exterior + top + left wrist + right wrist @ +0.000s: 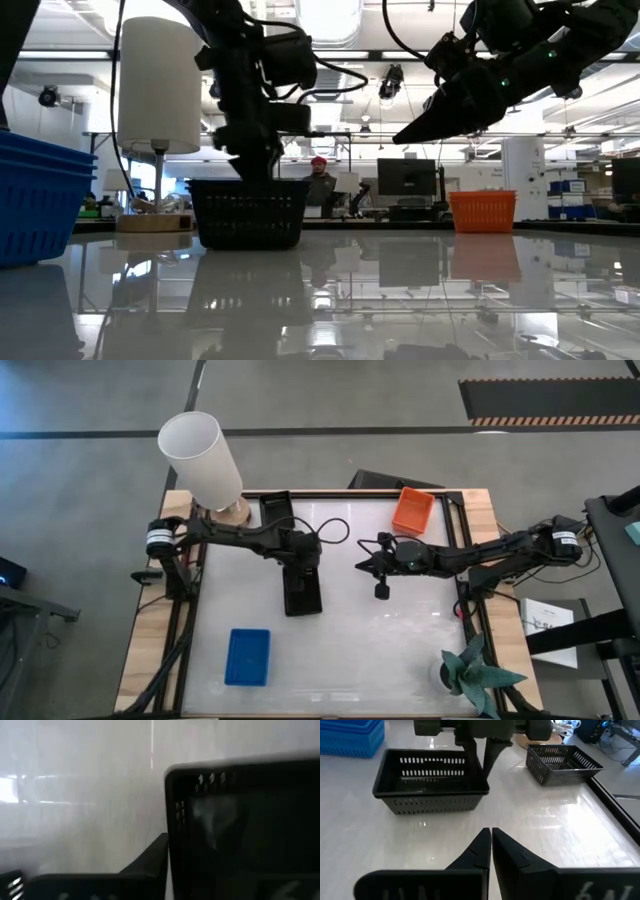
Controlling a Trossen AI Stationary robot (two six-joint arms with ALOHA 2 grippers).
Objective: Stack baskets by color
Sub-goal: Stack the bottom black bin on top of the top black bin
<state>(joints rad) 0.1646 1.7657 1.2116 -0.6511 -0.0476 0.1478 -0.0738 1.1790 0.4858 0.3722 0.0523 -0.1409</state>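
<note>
A black basket stands on its bottom at the table's middle, its long side running near to far. My left gripper comes down onto the basket's far end and is shut on it. A second black basket sits at the far edge. The orange basket sits at the far right. Nested blue baskets lie near the front left. My right gripper hangs shut above the table, right of the middle basket, holding nothing. My left gripper takes the black basket's far short wall between its two fingers, one finger inside the basket and one outside. The fingers slant steeply down from above. The basket sits level with its bottom on the table.
A tall white lampshade on a wooden base stands at the far left corner, close to the second black basket. A green plant stands at the near right corner. A person is in the room beyond the table.
</note>
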